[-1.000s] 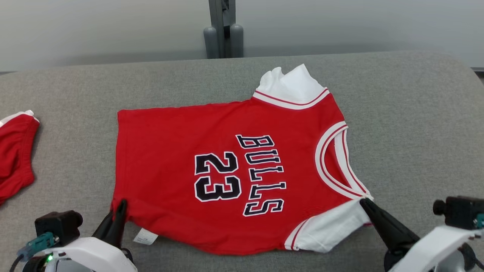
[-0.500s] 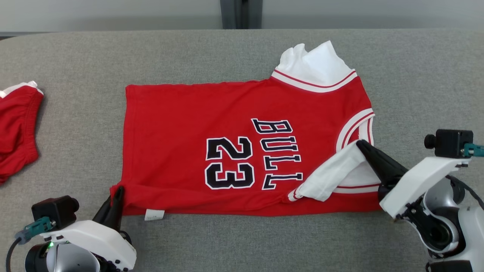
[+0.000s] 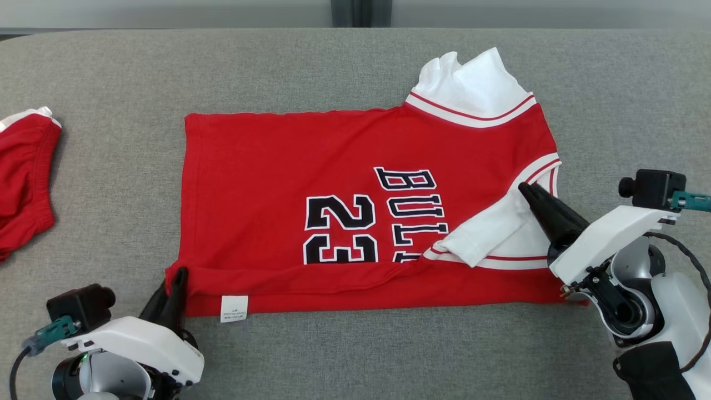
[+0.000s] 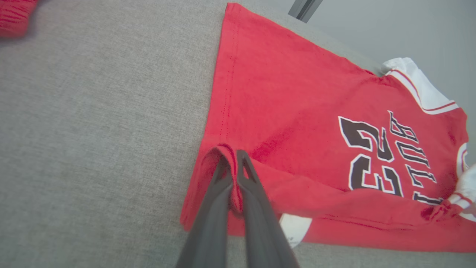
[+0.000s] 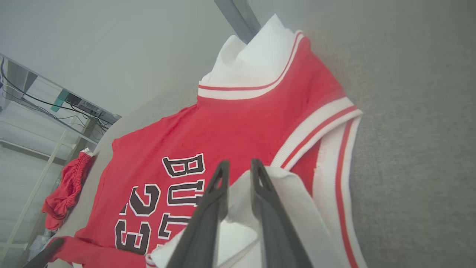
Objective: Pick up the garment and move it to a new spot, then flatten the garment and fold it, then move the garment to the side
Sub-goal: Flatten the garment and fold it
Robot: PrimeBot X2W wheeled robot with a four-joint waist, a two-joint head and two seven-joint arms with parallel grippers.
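The garment [image 3: 289, 166] is matt knit cloth lying on a rough, matt woven-fabric tabletop [image 3: 389, 355].

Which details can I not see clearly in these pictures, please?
- Head view: end of the jersey lettering, covered by its folded near edge and white sleeve.
- Head view: label print, too small.
- Head view: red garment, cut by the left edge.
- Right wrist view: whether the right gripper pinches the sleeve; fingers hide it.

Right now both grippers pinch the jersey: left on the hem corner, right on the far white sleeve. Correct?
Wrong sleeve: the head view shows the right gripper pinching the near white sleeve, folded onto the jersey; the far sleeve lies free. The left gripper does pinch the hem corner.
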